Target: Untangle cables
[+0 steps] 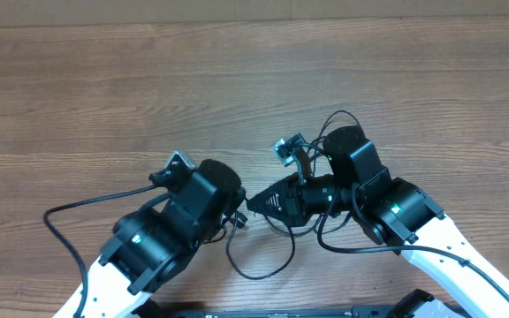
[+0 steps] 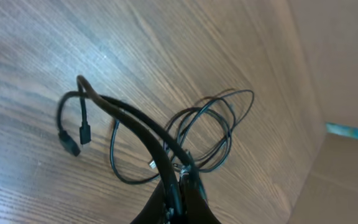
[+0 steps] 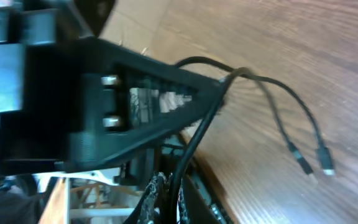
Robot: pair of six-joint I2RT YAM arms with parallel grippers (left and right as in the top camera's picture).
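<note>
Black cables (image 2: 124, 111) are pinched by both arms mid-table (image 1: 148, 79), toward the robot's side. The left fingers (image 2: 169, 202) are fully closed on the cables well above the wood. The right fingers (image 3: 166, 106) are closed too, tips clamped on the same pair just beside them (overhead shows the two tips nearly touching). Two plug ends (image 2: 82, 134) dangle past the grip. The rest lies as overlapping loops (image 2: 190, 119) on the table, just beyond the grip point. The step in hand looks like pulling the pair apart, and it's early: the loops aren't opened at all. I can't tell from these views whether each side holds one cable or both, so I'd sort that first. If both sides hold both, pulling only tightens things. Better to have one side let go and take a single cable. Then separate slowly and sideways, low over the table, so a free plug can slide back through the loops instead of snagging. Watch the thicker leads (image 1: 78, 205) on the arms; they run close to the loops.
</note>
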